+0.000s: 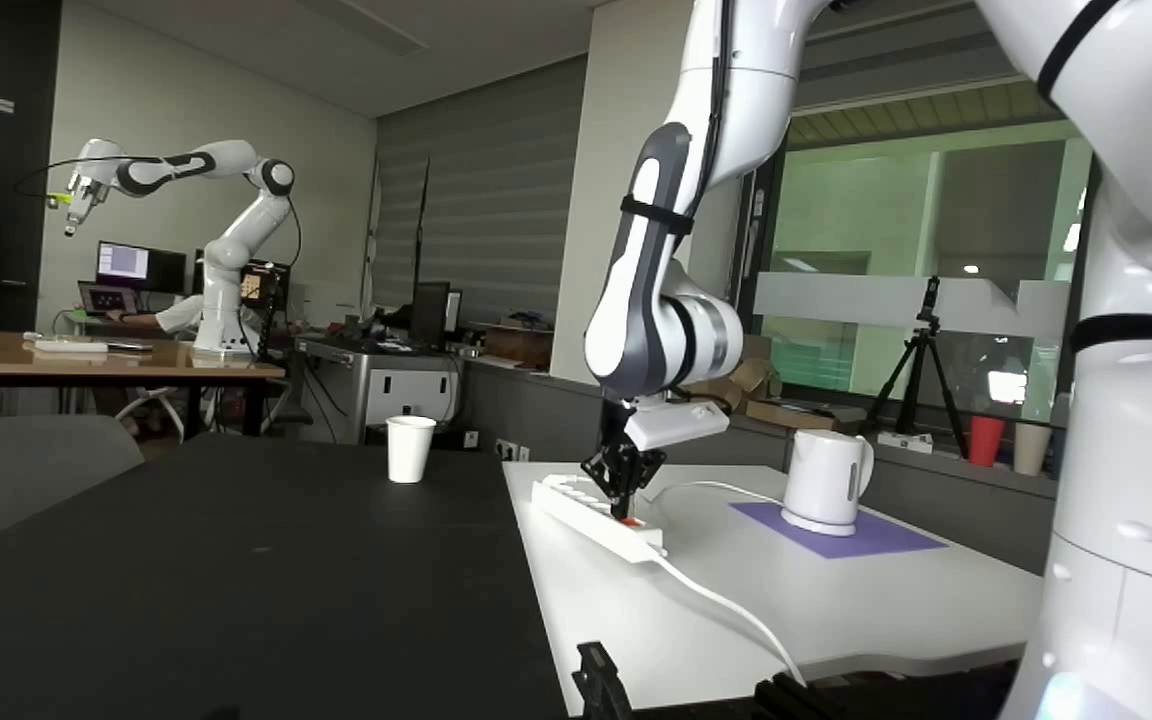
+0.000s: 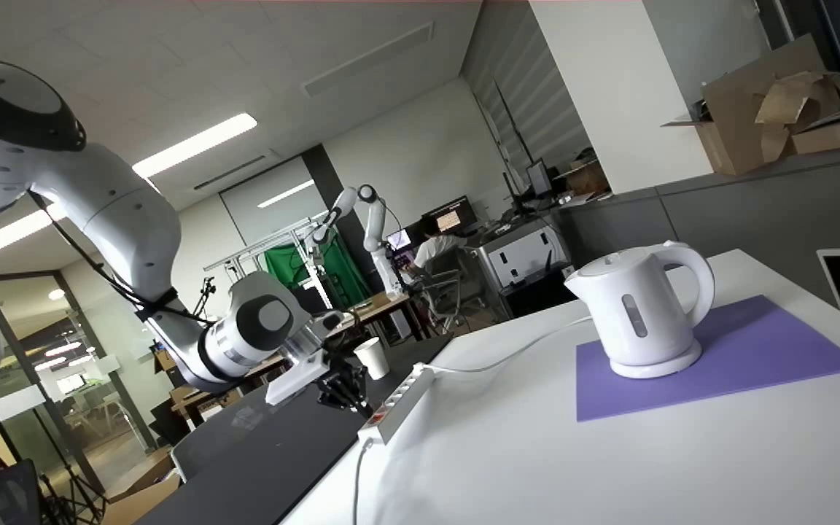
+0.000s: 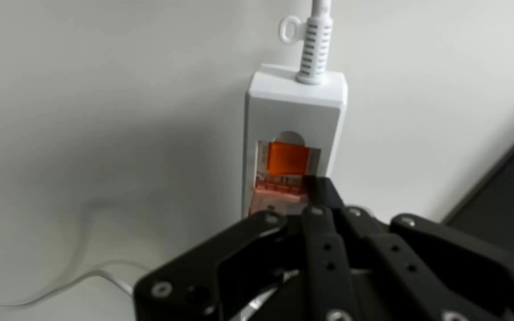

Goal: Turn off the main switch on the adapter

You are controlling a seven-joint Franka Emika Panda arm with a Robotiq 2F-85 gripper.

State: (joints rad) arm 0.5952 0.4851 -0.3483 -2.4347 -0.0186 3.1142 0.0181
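in an exterior view: adapter point(image 1: 588, 522), my gripper point(image 1: 620, 513) at its near end. in an exterior view: adapter, left edge of white table point(image 2: 507, 452). wrist view: main switch point(image 3: 288, 158); my fingers point(image 3: 321, 194) together, empty, at its edge. reach apparently done, press remaining; off or on, i cannot tell.

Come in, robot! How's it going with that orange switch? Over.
Gripper shut, by the orange switch on the strip; contact unclear. Switch on or off: can't tell. Kettle stands apart, out of the way.

Ceiling lights point(image 2: 196, 146) glare white; shadows point(image 3: 167, 156) fall soft.
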